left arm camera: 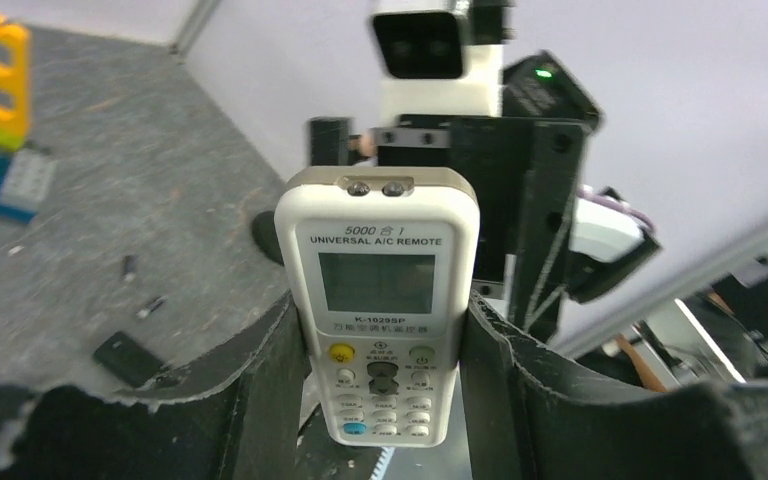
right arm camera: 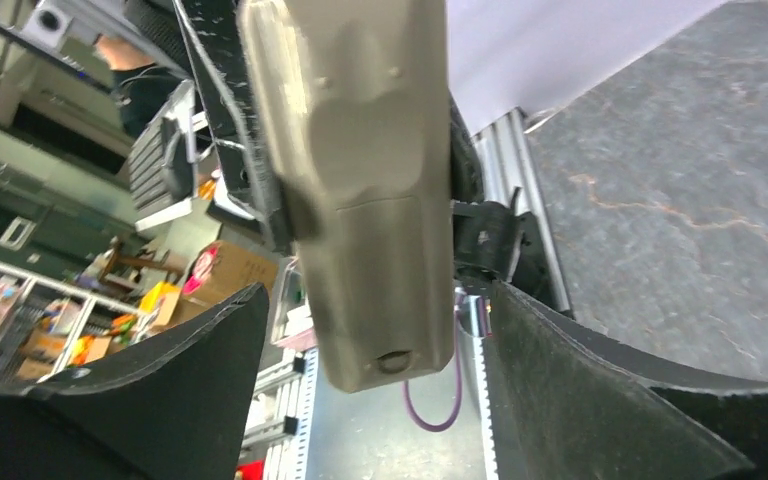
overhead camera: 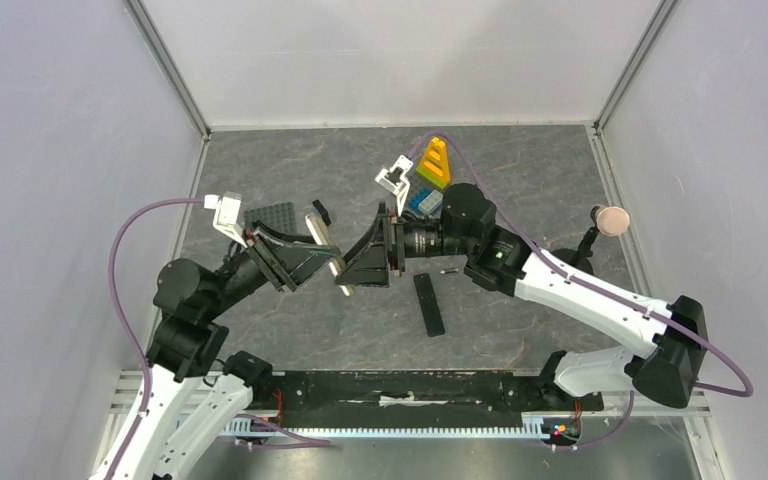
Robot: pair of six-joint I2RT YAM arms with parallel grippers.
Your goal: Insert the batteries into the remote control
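Note:
The remote control (overhead camera: pixel 317 225) is a slim tan-grey bar held off the table between the two arms. My left gripper (overhead camera: pixel 305 258) is shut on its lower sides. The left wrist view shows its white button face (left arm camera: pixel 380 290) upright between the pads (left arm camera: pixel 260 390). My right gripper (overhead camera: pixel 357 266) is open and faces it. In the right wrist view the remote's tan back (right arm camera: pixel 360 190) hangs between the spread fingers (right arm camera: pixel 210 370) with a gap on each side. Two tiny dark batteries (left arm camera: pixel 129 266) (left arm camera: pixel 150 306) lie on the table; one shows in the top view (overhead camera: pixel 448 270).
A flat black bar (overhead camera: pixel 428 303) lies on the table near the batteries. A grey studded plate (overhead camera: pixel 270 217) and a small black brick (overhead camera: pixel 321 212) sit behind the left arm. A yellow toy (overhead camera: pixel 434 162) and blue bricks (overhead camera: pixel 423 200) stand at the back.

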